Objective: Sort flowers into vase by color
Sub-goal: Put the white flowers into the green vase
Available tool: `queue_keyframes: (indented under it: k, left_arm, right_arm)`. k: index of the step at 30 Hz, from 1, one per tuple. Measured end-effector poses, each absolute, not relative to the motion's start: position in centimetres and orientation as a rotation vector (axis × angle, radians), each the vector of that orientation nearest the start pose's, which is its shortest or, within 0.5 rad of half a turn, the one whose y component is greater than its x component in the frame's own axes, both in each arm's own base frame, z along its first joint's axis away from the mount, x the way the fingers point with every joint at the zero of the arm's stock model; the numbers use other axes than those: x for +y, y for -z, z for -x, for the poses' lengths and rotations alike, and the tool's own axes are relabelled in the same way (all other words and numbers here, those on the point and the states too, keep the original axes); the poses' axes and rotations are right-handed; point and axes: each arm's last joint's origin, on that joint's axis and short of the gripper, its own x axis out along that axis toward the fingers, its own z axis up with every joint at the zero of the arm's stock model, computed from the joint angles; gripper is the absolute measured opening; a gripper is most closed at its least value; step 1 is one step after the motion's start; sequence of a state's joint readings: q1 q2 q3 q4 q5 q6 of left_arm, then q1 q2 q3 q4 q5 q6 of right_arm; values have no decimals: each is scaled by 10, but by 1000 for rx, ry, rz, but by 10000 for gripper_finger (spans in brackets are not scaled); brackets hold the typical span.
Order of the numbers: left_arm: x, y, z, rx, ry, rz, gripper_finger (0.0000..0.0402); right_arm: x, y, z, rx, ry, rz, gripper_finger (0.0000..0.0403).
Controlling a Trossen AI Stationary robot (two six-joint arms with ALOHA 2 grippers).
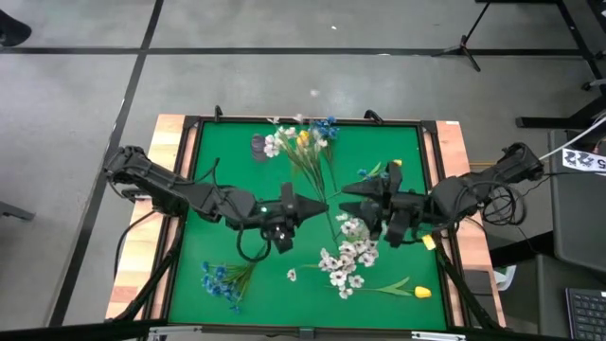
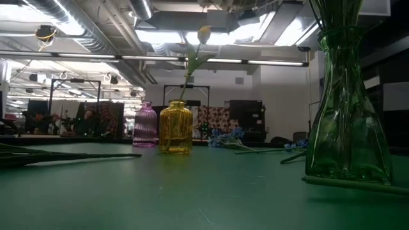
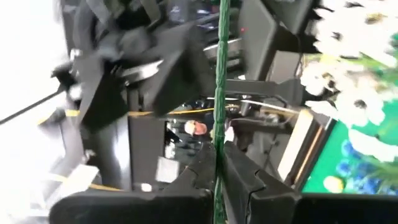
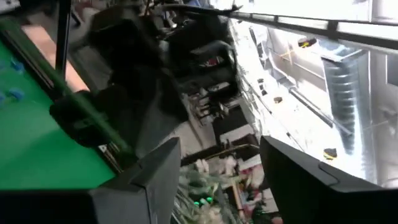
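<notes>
In the high view both arms reach toward the middle of the green desk (image 1: 218, 156). The left claw (image 1: 317, 206) sits just left of centre, and in the left wrist view its fingers (image 3: 239, 174) are clenched on a thin green stem (image 3: 219, 93) that runs straight up the frame. The right claw (image 1: 352, 187) faces it from just right of centre; the right wrist view shows its two dark fingers (image 4: 155, 171) spread wide apart with nothing between them. A mixed bunch of flowers (image 1: 301, 142) with white, yellow and blue heads stands at the upper middle of the frame. White blossoms (image 1: 346, 260) lie scattered at lower centre, a blue sprig (image 1: 220, 279) at the lower left, and a yellow bud (image 1: 421, 292) at the lower right. In the low view, a green glass vase (image 2: 348, 108) stands at the right, a yellow jar (image 2: 176, 128) holding one yellow bud at centre, and a purple jar (image 2: 145, 126) just to its left.
</notes>
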State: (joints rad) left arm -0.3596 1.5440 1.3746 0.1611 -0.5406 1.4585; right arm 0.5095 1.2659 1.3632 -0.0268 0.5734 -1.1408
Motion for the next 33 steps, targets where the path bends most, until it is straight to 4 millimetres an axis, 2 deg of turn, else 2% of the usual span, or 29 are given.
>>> queue_keyframes:
  k: [3, 7, 12, 15, 23, 33]
  left_arm:
    - [-116, -380, -343, 143, -130, -1525, 5]
    - [-117, -377, -346, 145, -125, -1580, 5]
    - [-118, -374, -349, 151, -126, -1658, 5]
    - [-119, -373, -351, 157, -129, -1732, 5]
    - [-119, -369, -355, 182, -115, -1919, 6]
    - [-114, -369, -356, 217, -105, -2144, 6]
  right_arm:
    - [113, -446, -232, -3, 15, 1139, 218]
    - [113, -439, -226, 21, -124, 1156, 218]
    - [111, -440, -225, 51, -73, 1024, 218]
    - [111, -436, -226, 92, -71, 1019, 218]
    - [105, -440, -224, 117, 121, 658, 218]
    - [104, -444, -223, 62, 133, 275, 218]
